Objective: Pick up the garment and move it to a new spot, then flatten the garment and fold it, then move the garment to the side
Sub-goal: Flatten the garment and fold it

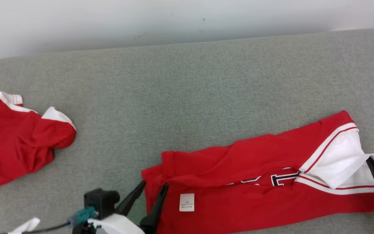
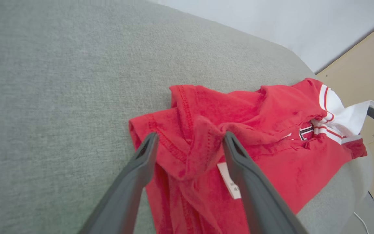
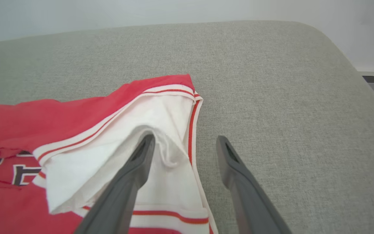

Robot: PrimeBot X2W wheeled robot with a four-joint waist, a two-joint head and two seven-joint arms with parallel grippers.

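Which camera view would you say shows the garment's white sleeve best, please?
The right wrist view: the white sleeve lies close and large there, its red stripes and folds clear. The head view shows it from above but smaller; the left wrist view shows it far off and small.

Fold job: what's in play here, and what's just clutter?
In play:
- spread red garment, between the grippers
- left gripper and right gripper, both open at its ends

Lying about:
- crumpled red garment, at the left end of the table
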